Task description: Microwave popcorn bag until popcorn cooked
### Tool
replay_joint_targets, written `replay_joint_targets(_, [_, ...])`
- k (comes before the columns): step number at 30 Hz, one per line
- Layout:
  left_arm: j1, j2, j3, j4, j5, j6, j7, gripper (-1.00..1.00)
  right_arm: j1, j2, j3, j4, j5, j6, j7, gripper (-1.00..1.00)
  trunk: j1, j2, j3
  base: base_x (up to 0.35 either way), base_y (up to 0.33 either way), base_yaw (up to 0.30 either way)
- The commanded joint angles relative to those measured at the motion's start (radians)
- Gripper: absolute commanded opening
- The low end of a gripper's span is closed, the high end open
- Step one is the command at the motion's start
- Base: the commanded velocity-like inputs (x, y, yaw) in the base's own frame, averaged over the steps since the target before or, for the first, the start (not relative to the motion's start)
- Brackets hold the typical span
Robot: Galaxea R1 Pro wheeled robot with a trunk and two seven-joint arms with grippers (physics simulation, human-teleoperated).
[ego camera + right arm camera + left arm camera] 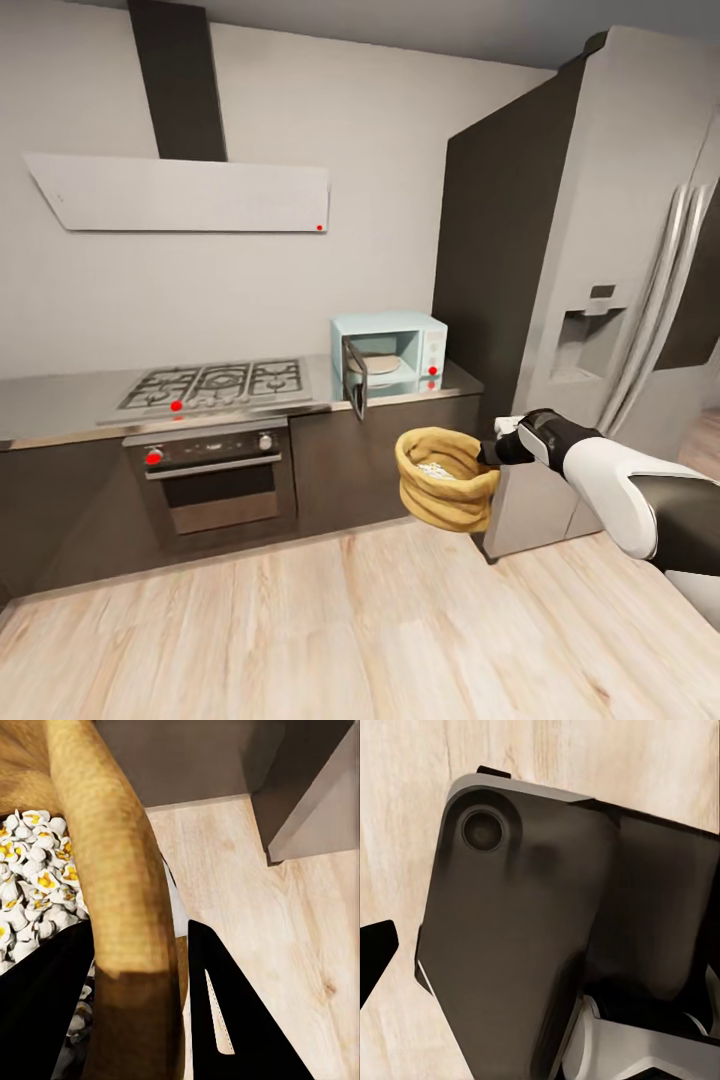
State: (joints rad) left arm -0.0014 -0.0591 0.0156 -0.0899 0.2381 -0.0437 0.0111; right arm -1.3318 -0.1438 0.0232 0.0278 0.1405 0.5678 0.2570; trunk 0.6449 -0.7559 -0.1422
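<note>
Right gripper [492,452]: I see my right arm reaching forward from the right of the head view; the jaws are clamped on the rolled rim of the popcorn bag [446,478]. In the right wrist view, one dark finger [232,1020] lies outside the rim and the other inside the sack.
Popcorn bag: held in the air in front of the dark base cabinets, above the wood floor [300,630], upright with its mouth open upward. It hangs below and slightly right of the microwave, well apart from it.
Popcorn [34,889]: whitish puffed pieces with yellow centres lie inside the bag; I also see a pale cluster through the bag mouth in the head view.
Left gripper: the left wrist view gives me a dark robot housing [525,930] over wood floor and one dark tip at the frame edge; I cannot tell how the jaws stand.
Countertop [60,400]: grey glossy slab along the wall, carrying the gas hob [215,385] and the microwave.
Microwave [392,355]: pale blue box at the right end of the countertop, door [354,378] swung open toward me, a round plate visible inside.
Oven [215,480]: built in beneath the hob, door closed.
Refrigerator [590,270]: tall steel unit just right of the counter end.
Range hood [190,195]: on the wall above the hob.
</note>
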Motion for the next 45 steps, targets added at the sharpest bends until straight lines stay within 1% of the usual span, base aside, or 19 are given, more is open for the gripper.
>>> replay_joint_targets(1, [0.0, 0.001, 0.001, -0.001, 0.004, -0.002, 0.001, 1.0, -0.001, 0.0, 0.001, 0.001, 0.01, 0.0, 0.009, -1.0, 0.001, -0.001, -0.001, 0.24, -0.247, 0.0])
replay_joint_targets(16, [0.0, 0.004, 0.001, -0.001, 0.006, -0.001, 0.001, 1.0, -0.001, 0.002, 0.001, 0.0, 0.009, 0.0, 0.008, -1.0, 0.001, -0.001, -0.001, 0.279, -0.175, 0.003])
replay_joint_targets(34, [0.0, 0.002, 0.001, -0.001, 0.006, -0.002, 0.001, 1.0, -0.001, 0.0, 0.001, 0.0, 0.007, 0.0, 0.006, -1.0, 0.001, -0.001, -0.001, 0.288, -0.149, 0.245])
replay_joint_targets(40, [0.0, 0.0, 0.001, -0.001, 0.004, -0.003, 0.001, 1.0, -0.001, -0.001, 0.0, 0.0, 0.007, 0.0, 0.005, -1.0, 0.001, -0.001, -0.001, 0.283, -0.148, 0.039])
replay_joint_targets(45, [0.0, -0.001, 0.001, -0.001, 0.003, -0.004, 0.0, 1.0, -0.001, -0.009, 0.0, 0.0, 0.008, 0.0, 0.005, -1.0, 0.001, -0.001, -0.001, 0.063, -0.035, 0.001])
